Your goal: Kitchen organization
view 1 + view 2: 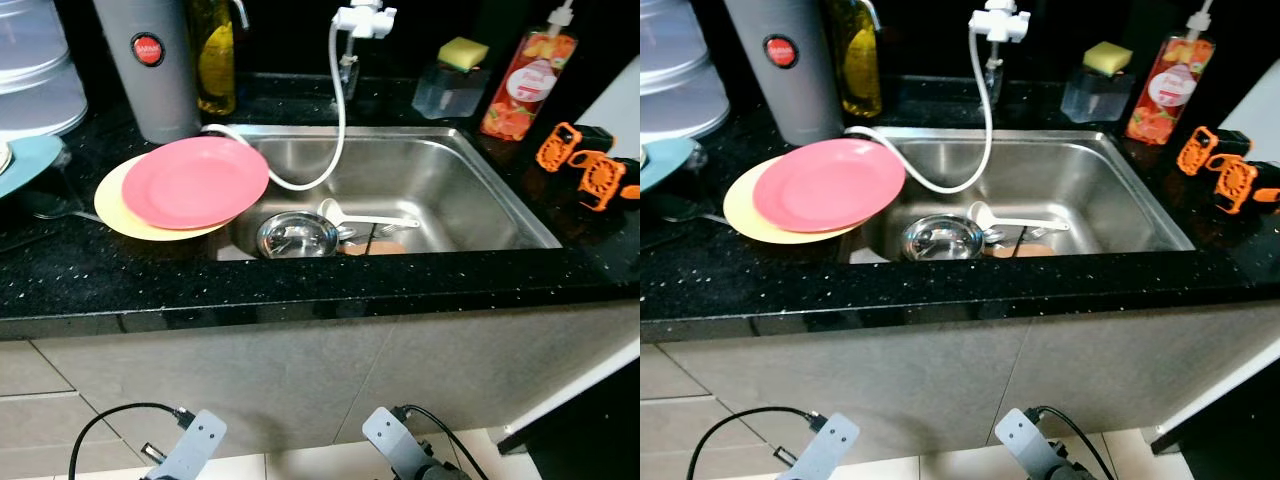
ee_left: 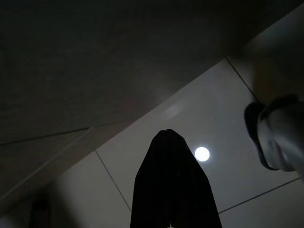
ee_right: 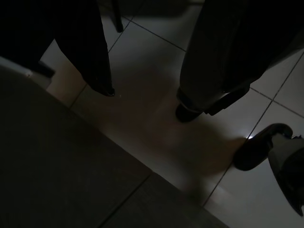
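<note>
Pink plate (image 1: pixel 195 181) stacked on yellow plate (image 1: pixel 118 208), overhanging sink (image 1: pixel 470 190) rim, likely awaiting washing. Steel bowl (image 1: pixel 297 236), ladle (image 1: pixel 365 218) beside it. Left hand (image 2: pixel 167 135) pinched closed, right hand (image 3: pixel 145 97) spread wide, both idle over floor.

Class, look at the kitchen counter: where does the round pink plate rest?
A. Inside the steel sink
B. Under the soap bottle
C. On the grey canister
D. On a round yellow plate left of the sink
D: the round pink plate lies on the round yellow plate, on the counter left of the steel sink.
</note>
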Controlling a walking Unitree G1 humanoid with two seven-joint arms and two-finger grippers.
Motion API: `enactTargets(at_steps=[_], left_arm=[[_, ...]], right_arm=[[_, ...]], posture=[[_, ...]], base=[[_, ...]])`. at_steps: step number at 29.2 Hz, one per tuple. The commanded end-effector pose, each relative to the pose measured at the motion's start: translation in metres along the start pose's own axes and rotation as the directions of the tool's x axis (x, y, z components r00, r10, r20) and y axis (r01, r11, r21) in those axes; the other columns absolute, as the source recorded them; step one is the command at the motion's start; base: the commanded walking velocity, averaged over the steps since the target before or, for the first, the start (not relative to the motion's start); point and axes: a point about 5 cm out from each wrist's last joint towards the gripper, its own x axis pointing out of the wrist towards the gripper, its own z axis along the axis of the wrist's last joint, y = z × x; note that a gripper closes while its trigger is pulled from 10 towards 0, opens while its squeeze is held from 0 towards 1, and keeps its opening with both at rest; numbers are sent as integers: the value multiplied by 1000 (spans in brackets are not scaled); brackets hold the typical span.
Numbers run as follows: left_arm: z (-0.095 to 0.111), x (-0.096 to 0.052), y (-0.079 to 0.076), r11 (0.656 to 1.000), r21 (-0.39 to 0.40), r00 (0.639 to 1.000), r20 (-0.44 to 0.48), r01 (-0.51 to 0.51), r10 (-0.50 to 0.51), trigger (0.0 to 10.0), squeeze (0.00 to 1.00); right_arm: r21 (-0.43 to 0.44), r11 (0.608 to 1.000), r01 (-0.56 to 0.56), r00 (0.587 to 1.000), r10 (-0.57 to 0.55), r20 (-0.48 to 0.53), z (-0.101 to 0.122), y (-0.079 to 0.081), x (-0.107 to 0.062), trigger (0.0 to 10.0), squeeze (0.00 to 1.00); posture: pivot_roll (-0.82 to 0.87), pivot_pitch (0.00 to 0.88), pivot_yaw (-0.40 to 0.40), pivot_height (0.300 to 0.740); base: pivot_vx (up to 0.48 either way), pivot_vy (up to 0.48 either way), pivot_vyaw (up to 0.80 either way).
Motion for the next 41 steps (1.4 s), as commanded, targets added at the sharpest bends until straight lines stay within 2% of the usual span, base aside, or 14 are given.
enactTargets(at_steps=[1,5,6,13,18,19,24,25,29,30,34,38,41], left_arm=[[-2,0,2,999,23,1000,-6,22,-22,10000,0],[-3,0,6,999,29,1000,-9,22,-22,10000,0],[1,1,8,998,50,1000,-5,27,-27,10000,0],[22,7,6,999,38,999,42,33,-34,10000,0],[25,7,2,998,44,998,53,43,-45,10000,0],[21,6,-1,998,38,998,46,43,-45,10000,0],[14,4,-2,999,27,999,28,41,-42,10000,0],[6,2,-2,999,20,999,7,36,-36,10000,0],[1,0,-2,1000,5,1000,-8,23,-23,10000,0],[-2,0,0,999,-33,1000,-16,-2,1,10000,0],[-8,-2,4,984,-157,997,-38,-78,73,10000,0],[-17,-6,2,971,-212,993,-66,-115,103,10000,0],[-34,-13,-3,962,-239,988,-109,-134,110,10000,0]], right_arm=[[99,993,62,998,-59,-28,-8,-6,-2,10000,0],[164,982,92,996,-87,-38,-12,-7,-4,10000,0],[193,975,111,993,-101,-62,-23,-7,-7,10000,0],[168,980,110,989,-91,-114,-43,-2,-13,10000,0],[183,976,115,991,-100,-88,-38,-4,-12,10000,0],[171,980,100,994,-92,-58,-29,-4,-9,10000,0],[161,983,91,996,-88,-29,-19,-5,-6,10000,0],[152,985,84,996,-84,-11,-12,-7,-4,10000,0],[135,988,74,997,-75,1,-7,-7,-3,10000,0],[105,993,54,998,-55,12,-4,-6,-2,10000,0],[47,999,15,999,-16,32,3,-5,0,10000,0],[22,1000,0,999,-1,39,8,-5,1,10000,0],[3,1000,-9,999,9,47,14,-6,2,10000,0]], posture=[[118,0,-20,740],[89,0,8,740],[77,0,17,740],[51,0,23,740],[43,0,17,740],[55,0,0,740],[61,0,-8,740],[80,0,-27,740],[92,0,-45,740],[114,0,-76,740],[138,0,-108,740],[168,0,-136,740],[185,0,-150,740]], base=[[0,0,0],[0,0,0],[0,0,0],[0,0,0],[0,0,0],[0,0,0],[0,0,0],[0,0,0],[0,0,0],[0,0,0],[0,0,0],[0,0,0],[0,0,0]])
